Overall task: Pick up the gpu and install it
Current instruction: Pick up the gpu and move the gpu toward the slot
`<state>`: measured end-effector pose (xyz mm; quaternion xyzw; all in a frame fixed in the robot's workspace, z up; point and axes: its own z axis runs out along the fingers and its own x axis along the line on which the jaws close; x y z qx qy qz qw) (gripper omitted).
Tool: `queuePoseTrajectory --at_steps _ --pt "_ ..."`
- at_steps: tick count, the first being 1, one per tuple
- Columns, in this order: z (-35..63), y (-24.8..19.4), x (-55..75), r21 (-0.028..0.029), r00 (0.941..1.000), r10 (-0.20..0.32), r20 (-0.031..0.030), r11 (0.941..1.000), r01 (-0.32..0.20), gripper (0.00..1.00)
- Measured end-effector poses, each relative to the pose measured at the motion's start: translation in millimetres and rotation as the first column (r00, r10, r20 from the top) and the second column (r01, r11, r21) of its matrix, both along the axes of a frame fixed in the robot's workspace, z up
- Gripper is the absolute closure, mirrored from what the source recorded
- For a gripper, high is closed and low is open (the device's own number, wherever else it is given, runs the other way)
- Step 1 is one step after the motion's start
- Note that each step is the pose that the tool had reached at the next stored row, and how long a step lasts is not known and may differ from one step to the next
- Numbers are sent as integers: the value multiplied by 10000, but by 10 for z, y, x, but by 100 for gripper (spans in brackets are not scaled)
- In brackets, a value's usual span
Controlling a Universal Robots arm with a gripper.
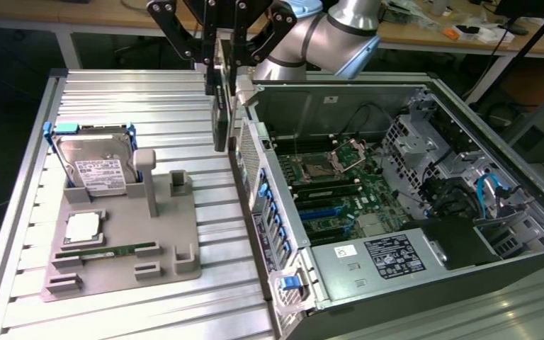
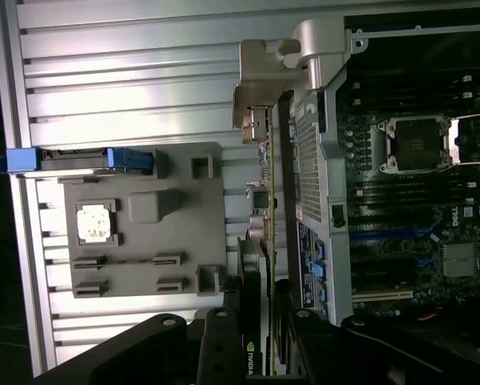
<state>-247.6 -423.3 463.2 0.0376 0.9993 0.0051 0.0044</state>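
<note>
On the surface, the holder lies toward the exterior view's left edge and the case along the right edge. In the holder, the hard drive stands at the far end, then the CPU, then the RAM stick nearest the front edge. The gpu hangs from the gripper above the surface near its far edge, between holder and case, just beside the case wall. The motherboard lies in the case.

Gripped end of the gpu behind the tool
</note>
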Motion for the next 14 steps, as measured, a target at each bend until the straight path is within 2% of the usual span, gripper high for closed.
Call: queuePoseTrajectory --at_steps 14 --pt "0 0 190 0 10000 2 1 10000 -2 73"
